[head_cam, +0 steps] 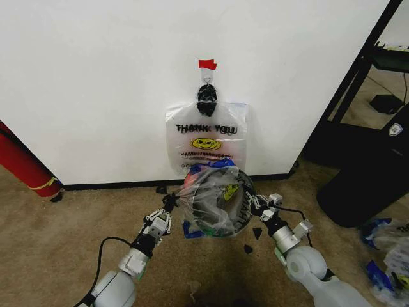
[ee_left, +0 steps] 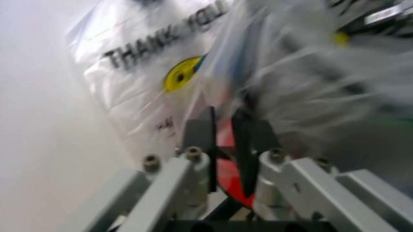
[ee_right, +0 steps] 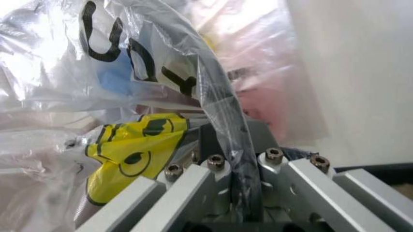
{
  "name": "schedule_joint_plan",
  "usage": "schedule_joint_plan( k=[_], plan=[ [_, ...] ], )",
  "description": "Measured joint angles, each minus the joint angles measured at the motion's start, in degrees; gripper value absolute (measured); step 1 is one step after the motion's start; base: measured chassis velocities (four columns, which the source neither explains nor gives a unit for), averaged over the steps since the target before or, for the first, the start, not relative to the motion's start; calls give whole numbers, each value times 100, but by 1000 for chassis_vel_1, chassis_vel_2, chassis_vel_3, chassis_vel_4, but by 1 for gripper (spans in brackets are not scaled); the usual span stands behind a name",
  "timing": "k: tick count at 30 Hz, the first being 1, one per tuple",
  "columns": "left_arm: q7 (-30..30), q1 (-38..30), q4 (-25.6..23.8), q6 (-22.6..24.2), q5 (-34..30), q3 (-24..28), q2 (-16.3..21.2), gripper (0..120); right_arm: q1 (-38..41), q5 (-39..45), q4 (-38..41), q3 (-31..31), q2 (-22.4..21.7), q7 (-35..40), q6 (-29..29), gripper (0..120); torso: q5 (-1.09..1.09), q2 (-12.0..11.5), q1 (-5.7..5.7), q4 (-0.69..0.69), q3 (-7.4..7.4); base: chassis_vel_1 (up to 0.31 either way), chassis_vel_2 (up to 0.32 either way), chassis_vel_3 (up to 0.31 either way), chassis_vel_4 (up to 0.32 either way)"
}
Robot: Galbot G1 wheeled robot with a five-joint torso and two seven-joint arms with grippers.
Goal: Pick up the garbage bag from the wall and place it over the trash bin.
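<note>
The right (head_cam: pixel 257 203) gripper clamps the garbage bag (head_cam: pixel 217 198) (smiley crumpled) stretched over the trash bin (head_cam: pixel 214 211). It sits below the wall (head_cam: pixel 96 77) hook (head_cam: pixel 206 75), where a similar bag (head_cam: pixel 206 144) hangs.

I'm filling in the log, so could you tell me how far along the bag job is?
Done: the garbage bag is off the wall and draped over the trash bin. In hand: right gripper pinches it at the rim, jaws closed. Left: releasing. Another smiley bag hangs on the hook.
</note>
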Motion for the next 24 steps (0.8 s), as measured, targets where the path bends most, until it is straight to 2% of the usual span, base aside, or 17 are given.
schedule_joint_plan(
  k=[2, 4, 7, 10, 11, 14, 17, 19, 24],
  plan=[
    [240, 9, 67, -183, -3, -79, 71, 25, -9, 79, 31, -4, 10, 257, -73, 0, 0, 0, 0, 0, 0, 0, 0, 0, 0],
    [339, 8, 106, -270, 7, -144, 111, 27, -20, 129, 63, -6, 17, 397, -110, 0, 0, 0, 0, -1, 0, 0, 0, 0, 0],
    [494, 66, 118, -399, -7, -365, 218, 41, -49, 195, 130, -15, 54, 727, -181, 0, -1, 0, 0, -1, 0, 0, 0, 0, 0],
    [494, 277, -164, -400, -263, -543, 255, 54, -101, 76, 165, -81, 117, 1063, -186, 0, -1, 0, 0, 0, 0, 0, 0, 0, 0],
    [494, 277, -164, -400, -263, -543, 255, 54, -101, 76, 165, -81, 117, 1063, -186, 0, -1, 0, 0, 0, 0, 0, 0, 0, 0],
    [386, 480, -589, -222, -901, -380, 220, 66, -144, -130, 193, -211, 228, 1326, -186, 0, -1, 0, 0, 0, 0, 0, 0, 0, 0],
    [522, 506, -919, -83, -1384, -130, 94, 79, -107, -470, 172, -429, 378, 1496, -148, 0, -1, 0, 0, -1, 0, 0, 0, 0, 0],
    [569, 489, -959, -61, -1429, -94, 65, 79, -85, -568, 157, -483, 408, 1508, -118, 0, 0, 0, 0, -1, 0, 0, 0, 0, 0],
    [712, 314, -1074, 258, -1590, 335, -170, 58, 71, -1256, 149, -955, 615, 1746, -5, 0, 0, 0, 0, 0, 0, 0, 0, 0, 0]
  ],
)
